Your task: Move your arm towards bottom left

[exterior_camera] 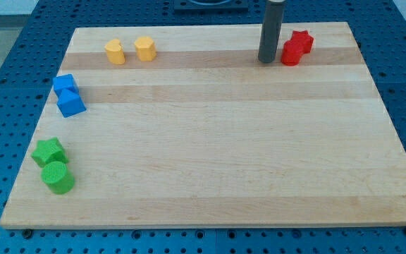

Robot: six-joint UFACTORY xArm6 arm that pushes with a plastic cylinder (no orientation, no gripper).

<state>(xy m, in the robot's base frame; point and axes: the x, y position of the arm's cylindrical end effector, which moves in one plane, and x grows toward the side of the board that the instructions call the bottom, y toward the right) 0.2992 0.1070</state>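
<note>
My tip (267, 61) stands near the view's top, right of centre, on the wooden board (217, 141). Just to its right lie two red blocks: a red cylinder (291, 53) and a red star (302, 41), touching each other. The tip is close to the red cylinder, with a narrow gap. Far to the left at the top are a yellow heart-like block (115, 51) and a yellow hexagon (145, 49). At the left edge sit two blue blocks (68, 95). At the bottom left sit a green star (48, 152) and a green cylinder (58, 177).
The board lies on a blue perforated table (5, 70). The arm's dark base (210, 4) shows at the view's top edge.
</note>
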